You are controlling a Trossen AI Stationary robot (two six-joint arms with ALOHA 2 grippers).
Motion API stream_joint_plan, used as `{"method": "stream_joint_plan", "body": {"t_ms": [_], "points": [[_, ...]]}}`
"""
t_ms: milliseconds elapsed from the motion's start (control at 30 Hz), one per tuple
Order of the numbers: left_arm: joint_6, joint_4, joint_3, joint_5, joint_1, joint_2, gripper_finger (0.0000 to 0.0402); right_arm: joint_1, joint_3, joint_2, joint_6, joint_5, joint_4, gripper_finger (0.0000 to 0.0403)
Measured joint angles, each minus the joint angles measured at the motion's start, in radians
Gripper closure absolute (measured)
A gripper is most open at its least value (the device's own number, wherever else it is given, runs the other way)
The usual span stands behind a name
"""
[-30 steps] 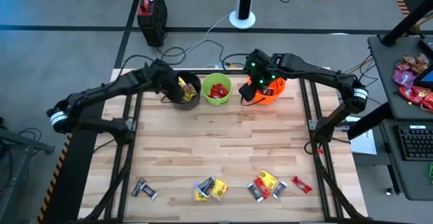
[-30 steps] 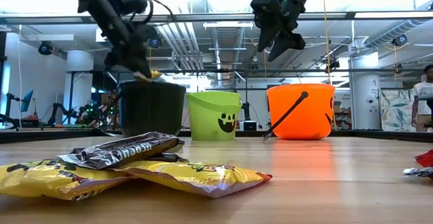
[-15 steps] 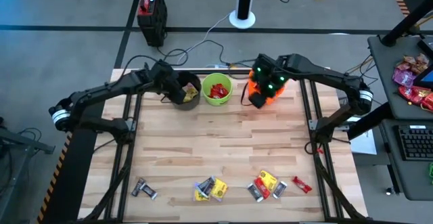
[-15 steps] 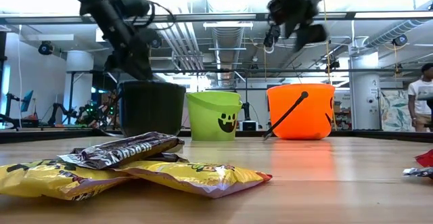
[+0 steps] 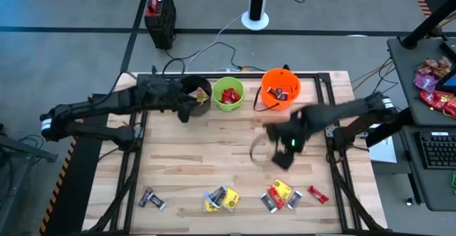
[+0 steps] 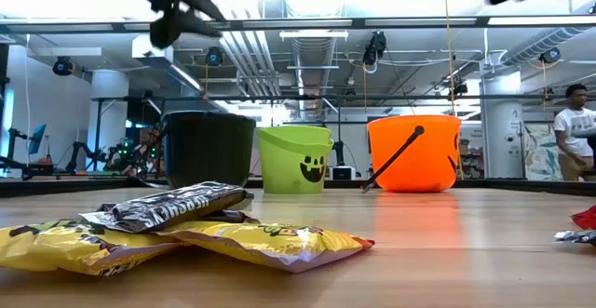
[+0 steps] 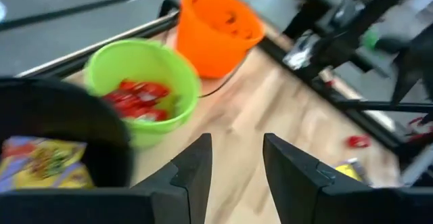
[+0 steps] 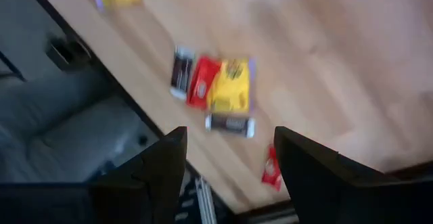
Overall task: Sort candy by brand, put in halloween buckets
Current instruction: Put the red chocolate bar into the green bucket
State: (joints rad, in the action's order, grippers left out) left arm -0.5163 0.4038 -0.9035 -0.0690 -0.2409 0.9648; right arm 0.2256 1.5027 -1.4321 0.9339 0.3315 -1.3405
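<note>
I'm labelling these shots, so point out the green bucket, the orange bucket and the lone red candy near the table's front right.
green bucket (image 5: 229, 95), high view, on the red candy-filled opening's rim
orange bucket (image 6: 413, 154), low view, front wall
red candy (image 5: 317, 194), high view, wrapper's middle

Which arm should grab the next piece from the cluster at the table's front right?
Right, probably. The right claw is open and empty above the wood, close to the candy cluster, which also fills its wrist view. The left claw, open too, sits back by the black bucket, much farther off.
</note>
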Motion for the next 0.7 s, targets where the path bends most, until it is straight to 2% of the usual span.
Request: {"method": "stream_joint_plan", "body": {"t_ms": [167, 300, 500, 700], "points": [[-0.020, -0.094, 0.000, -0.156, 0.154, -0.003, 0.0286, 0.192, -0.059, -0.095, 0.155, 0.001, 0.081, 0.0188], [-0.021, -0.139, 0.000, -0.249, 0.223, 0.003, 0.0286, 0.265, -0.118, -0.177, 0.209, -0.008, 0.220, 0.0188], [-0.021, -0.144, 0.000, -0.257, 0.237, 0.003, 0.0286, 0.321, -0.188, -0.318, 0.203, -0.020, 0.394, 0.0188], [-0.020, -0.143, 0.000, -0.258, 0.237, 0.004, 0.0286, 0.335, -0.182, -0.403, 0.181, -0.018, 0.494, 0.0188]]}}
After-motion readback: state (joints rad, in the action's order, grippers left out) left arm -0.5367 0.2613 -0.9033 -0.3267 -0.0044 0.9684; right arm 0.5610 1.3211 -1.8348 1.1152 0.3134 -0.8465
